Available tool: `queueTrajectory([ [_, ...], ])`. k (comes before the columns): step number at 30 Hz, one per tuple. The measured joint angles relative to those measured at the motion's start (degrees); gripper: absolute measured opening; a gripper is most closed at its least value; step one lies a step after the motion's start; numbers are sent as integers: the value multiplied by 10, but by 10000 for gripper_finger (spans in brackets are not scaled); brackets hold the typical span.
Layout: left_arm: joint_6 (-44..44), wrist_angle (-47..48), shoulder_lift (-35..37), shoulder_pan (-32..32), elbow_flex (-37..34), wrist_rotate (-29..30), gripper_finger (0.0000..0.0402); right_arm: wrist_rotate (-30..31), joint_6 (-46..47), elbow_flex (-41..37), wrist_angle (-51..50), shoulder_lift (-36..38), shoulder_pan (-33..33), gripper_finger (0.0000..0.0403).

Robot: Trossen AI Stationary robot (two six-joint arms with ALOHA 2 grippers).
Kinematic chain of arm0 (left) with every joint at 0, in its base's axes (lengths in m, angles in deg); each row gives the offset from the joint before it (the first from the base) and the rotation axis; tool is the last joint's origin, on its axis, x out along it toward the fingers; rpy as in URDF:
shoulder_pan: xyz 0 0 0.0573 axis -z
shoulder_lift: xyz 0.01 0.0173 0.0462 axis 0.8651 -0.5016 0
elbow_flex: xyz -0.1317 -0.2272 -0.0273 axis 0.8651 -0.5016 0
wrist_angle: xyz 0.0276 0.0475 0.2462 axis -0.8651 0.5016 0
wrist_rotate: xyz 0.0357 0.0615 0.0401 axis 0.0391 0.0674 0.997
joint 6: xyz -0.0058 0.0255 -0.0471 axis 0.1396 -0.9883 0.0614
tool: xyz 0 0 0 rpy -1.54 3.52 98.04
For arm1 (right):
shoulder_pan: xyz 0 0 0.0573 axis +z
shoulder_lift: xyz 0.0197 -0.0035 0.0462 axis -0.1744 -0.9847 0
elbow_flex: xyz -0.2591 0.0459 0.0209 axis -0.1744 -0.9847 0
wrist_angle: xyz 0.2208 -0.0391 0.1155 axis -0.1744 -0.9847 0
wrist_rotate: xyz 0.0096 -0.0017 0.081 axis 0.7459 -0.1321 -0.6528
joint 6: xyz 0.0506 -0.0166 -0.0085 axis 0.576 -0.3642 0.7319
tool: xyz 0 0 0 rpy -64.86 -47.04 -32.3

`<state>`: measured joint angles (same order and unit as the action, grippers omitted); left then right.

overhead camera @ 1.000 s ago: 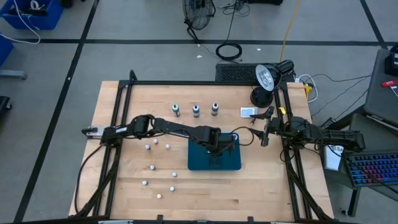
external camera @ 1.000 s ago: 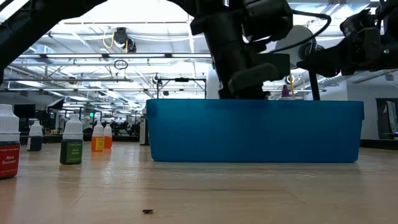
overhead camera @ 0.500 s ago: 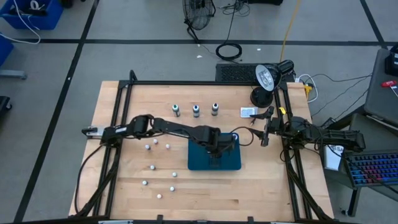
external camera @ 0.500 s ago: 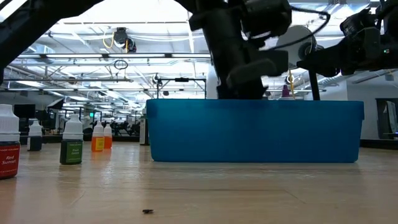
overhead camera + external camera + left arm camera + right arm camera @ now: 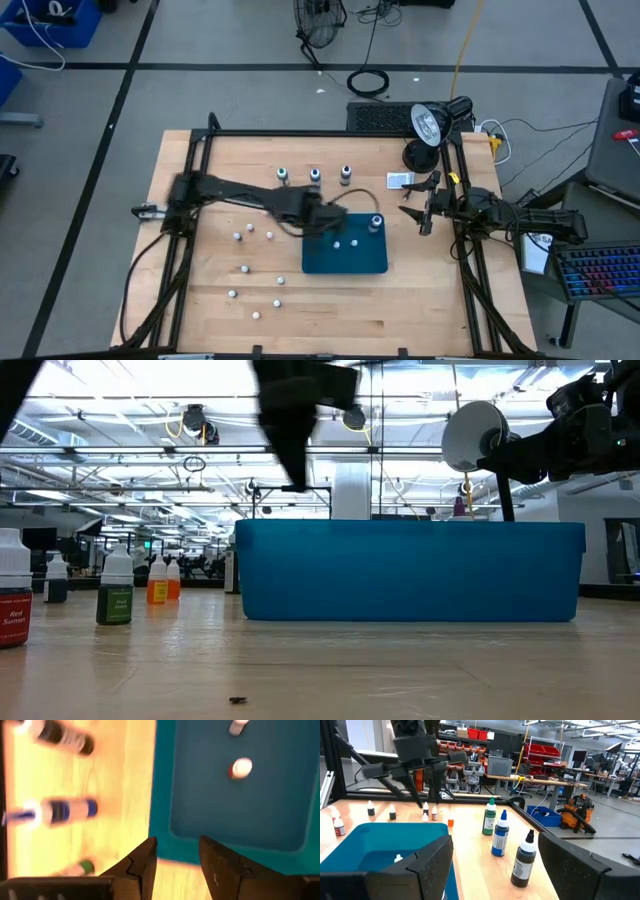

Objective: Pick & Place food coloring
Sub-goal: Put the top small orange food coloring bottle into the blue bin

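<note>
Food coloring bottles (image 5: 354, 241) are what we have to pick up and put away, and a few of them are in the bin now. We count two tiny ones and a taller one there, standing apart on its floor.

Our wooden table (image 5: 420, 300) is the biggest thing. The blue bin (image 5: 342, 262) sits near its middle, where both arms can reach it.

Our left arm (image 5: 240, 192) stretches across the table from the left side. It looks smeared, so we think it is moving fast. Our right arm (image 5: 500, 213) waits by the right edge, out of the way.

The left gripper (image 5: 178, 851) hangs over the bin's far left corner. Its jaws are spread apart and there is nothing between them. We think it just let go of a bottle, but that is only our guess. The right gripper (image 5: 424, 213) points at the bin from the side. Its jaws are spread wide and hold nothing too.

Three taller bottles (image 5: 314, 176) stand in a row behind the bin. They are not the tiny ones.

More tiny bottles (image 5: 250, 229) stand spread out on the wood to the left of the bin. They stand with room between them, so the jaws can fit around one without bumping the next. We think one of those comes next.
</note>
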<state>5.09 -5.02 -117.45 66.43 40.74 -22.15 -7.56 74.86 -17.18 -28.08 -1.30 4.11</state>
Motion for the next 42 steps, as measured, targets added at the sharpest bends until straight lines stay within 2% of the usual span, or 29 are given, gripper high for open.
queueTrajectory([
  [6,126,-86,185,-9,-250,10,149,0,0,0,-2,-2,0,279],
  [9,206,-95,252,-21,-325,0,150,0,0,0,-2,-2,0,279],
  [12,254,-98,285,-41,-369,-2,150,0,0,0,-2,-2,0,279],
  [24,270,-123,264,-125,-442,-48,150,0,0,0,-2,-2,0,279],
  [30,247,-148,252,-130,-450,-80,150,0,0,0,-2,-2,0,279],
  [42,233,-154,186,-140,-449,-82,150,0,0,0,5,-2,0,279],
])
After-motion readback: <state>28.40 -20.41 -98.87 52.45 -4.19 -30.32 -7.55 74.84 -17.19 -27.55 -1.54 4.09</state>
